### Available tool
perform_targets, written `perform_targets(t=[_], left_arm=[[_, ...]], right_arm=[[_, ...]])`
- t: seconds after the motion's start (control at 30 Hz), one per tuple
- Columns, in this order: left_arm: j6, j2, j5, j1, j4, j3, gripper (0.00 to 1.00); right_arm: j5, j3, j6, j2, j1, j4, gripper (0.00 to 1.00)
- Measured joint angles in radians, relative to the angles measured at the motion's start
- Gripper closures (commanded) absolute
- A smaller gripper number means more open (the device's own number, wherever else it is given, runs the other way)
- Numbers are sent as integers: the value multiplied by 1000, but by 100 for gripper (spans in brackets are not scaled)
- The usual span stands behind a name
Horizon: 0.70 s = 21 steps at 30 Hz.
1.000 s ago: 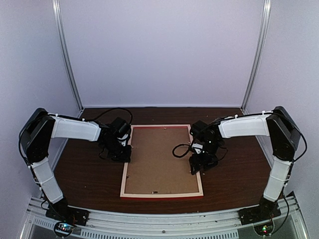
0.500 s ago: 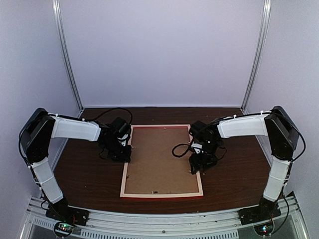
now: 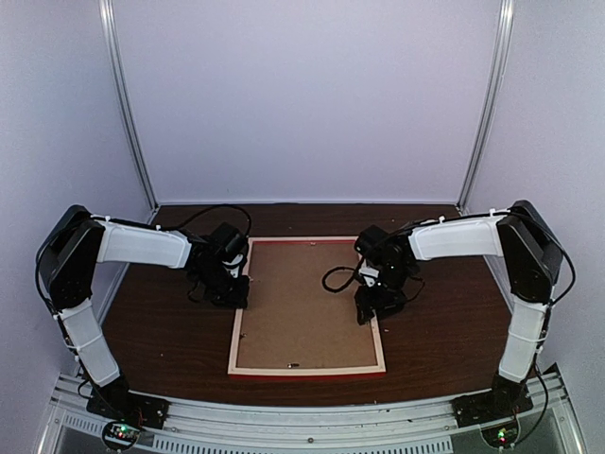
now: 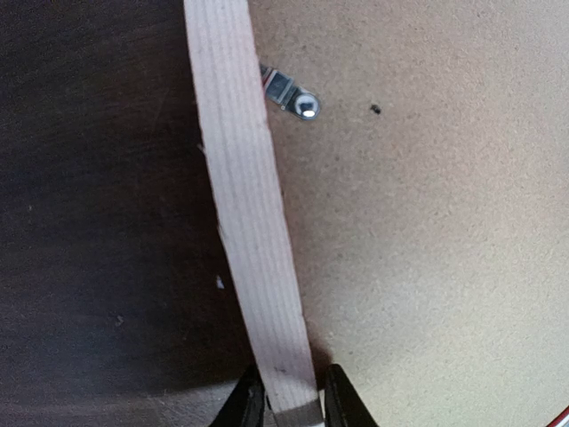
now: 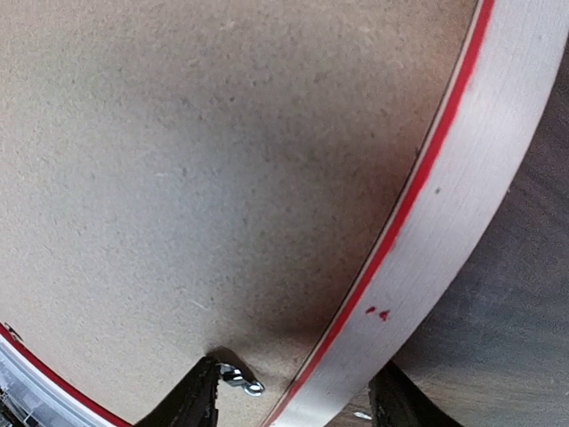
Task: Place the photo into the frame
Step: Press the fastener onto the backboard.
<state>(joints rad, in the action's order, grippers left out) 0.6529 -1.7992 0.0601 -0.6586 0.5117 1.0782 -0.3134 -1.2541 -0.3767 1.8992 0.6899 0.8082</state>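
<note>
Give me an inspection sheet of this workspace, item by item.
Surface: dark wooden table, frame lying flat on it.
Job's things: frame lies back up, brown backing board inside it, metal clip at the board's edge; photo not in view.
Clutter: nothing seen.
Grippers: left gripper clamps the frame's left rail; right gripper open, fingers astride the right rail.
Cables: black cables loop at both wrists, the right one over the board.
Surroundings: pale walls, metal posts at the back corners.
</note>
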Motion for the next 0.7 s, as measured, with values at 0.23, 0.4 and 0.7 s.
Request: perform_targets(t=[0.23, 0.4, 0.7], left_arm=[[0, 0, 0, 0, 0, 0, 75], [-1, 0, 0, 0, 0, 0, 76], [-3, 0, 0, 0, 0, 0, 76]], right_arm=[[-2, -6, -16, 8, -3, -18, 52], [-9, -6, -19, 9, -16, -16, 60], [-29, -3, -19, 9, -35, -12, 67]])
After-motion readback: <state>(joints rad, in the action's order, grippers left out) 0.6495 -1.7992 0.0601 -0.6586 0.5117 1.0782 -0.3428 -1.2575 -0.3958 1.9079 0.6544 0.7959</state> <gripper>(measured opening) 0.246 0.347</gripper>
